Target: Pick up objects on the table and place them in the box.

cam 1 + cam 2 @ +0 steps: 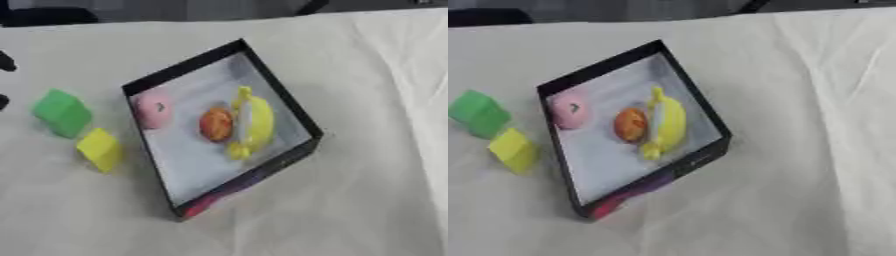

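here, a shallow black-walled cardboard box (282,95) with a pale grey floor sits skewed on the white cloth-covered table (367,200), one corner pointing towards the near edge. inside it lie three things: a pink rounded object (154,111) up against the left wall, an orange round fruit-like object (216,124) near the middle, and a yellow banana (254,123) curving just to the right of the orange one and touching it. outside the box, to its left, a green block (61,112) and a yellow block (100,148) rest on the cloth close together, the yellow one nearer the box and nearer the front. small dark shapes (5,62) show at the far left edge of the left eye view, faintly the fingertips of one hand, which is wide open. no other hand can be made out, so how far open that one is cannot be told.
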`<state>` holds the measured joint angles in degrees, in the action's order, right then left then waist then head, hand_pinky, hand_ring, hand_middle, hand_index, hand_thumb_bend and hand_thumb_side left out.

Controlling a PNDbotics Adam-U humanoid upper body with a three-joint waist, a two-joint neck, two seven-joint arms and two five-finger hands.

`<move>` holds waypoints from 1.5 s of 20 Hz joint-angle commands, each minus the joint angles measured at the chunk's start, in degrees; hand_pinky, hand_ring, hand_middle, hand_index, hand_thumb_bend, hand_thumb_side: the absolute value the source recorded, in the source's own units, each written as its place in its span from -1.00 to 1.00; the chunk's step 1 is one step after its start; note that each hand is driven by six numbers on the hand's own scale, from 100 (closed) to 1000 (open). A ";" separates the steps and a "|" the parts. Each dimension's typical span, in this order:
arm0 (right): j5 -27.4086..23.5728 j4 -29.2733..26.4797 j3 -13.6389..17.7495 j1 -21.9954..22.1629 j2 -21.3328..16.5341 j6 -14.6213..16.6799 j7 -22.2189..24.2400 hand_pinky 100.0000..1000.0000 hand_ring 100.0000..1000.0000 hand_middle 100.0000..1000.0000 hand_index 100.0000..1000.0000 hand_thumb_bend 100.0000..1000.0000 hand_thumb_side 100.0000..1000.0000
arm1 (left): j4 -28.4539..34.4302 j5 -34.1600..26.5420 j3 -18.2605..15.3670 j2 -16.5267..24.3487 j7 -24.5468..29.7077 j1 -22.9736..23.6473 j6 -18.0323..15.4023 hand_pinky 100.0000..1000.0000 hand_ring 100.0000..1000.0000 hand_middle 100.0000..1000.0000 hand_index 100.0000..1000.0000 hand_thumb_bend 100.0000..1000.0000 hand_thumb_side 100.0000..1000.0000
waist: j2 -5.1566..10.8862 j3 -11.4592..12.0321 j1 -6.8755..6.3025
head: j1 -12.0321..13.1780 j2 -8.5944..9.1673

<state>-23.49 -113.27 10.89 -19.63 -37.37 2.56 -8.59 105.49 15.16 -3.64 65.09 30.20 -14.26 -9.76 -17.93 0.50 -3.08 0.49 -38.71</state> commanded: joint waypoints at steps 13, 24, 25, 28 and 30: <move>-0.06 -1.32 0.22 -0.45 -1.88 0.34 0.58 0.77 0.40 0.32 0.62 -1.00 -0.01 | 1.81 1.49 3.00 4.57 6.50 -5.86 -3.76 0.76 0.71 0.61 0.68 -0.03 -0.74 | 0.95 -0.13 0.41 | 1.50 0.21; 0.19 -1.32 0.08 -0.34 -1.47 0.10 1.03 0.77 0.39 0.32 0.61 -1.00 -0.01 | -6.50 5.71 6.94 3.59 6.00 -13.10 -6.25 0.82 0.77 0.59 0.67 -0.01 -0.96 | -0.03 -0.77 0.99 | 2.48 1.91; 0.23 -1.32 0.10 -0.35 -1.42 0.11 1.04 0.77 0.39 0.32 0.61 -1.00 -0.01 | -7.45 6.03 7.32 3.33 6.15 -13.84 -6.50 0.82 0.77 0.59 0.67 0.00 -0.98 | -0.18 -0.87 1.04 | 2.53 2.04; 0.34 -1.32 0.26 -0.42 -1.24 0.20 1.00 0.77 0.39 0.31 0.61 -1.00 -0.01 | -10.02 7.23 8.22 2.49 6.49 -15.80 -7.25 0.82 0.77 0.59 0.67 0.01 -0.99 | -0.64 -1.12 1.17 | 2.62 2.43; 0.38 -1.32 0.30 -0.42 -1.19 0.23 0.96 0.77 0.39 0.31 0.61 -1.00 -0.01 | -11.00 7.68 8.53 2.19 6.52 -16.42 -7.75 0.82 0.77 0.59 0.67 0.01 -0.99 | -0.73 -1.15 1.20 | 2.63 2.49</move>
<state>-23.45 -113.27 10.56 -19.61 -37.37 2.64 -7.68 95.00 22.30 5.29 65.84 36.71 -29.78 -17.06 -18.89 -0.66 -2.63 2.93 -37.11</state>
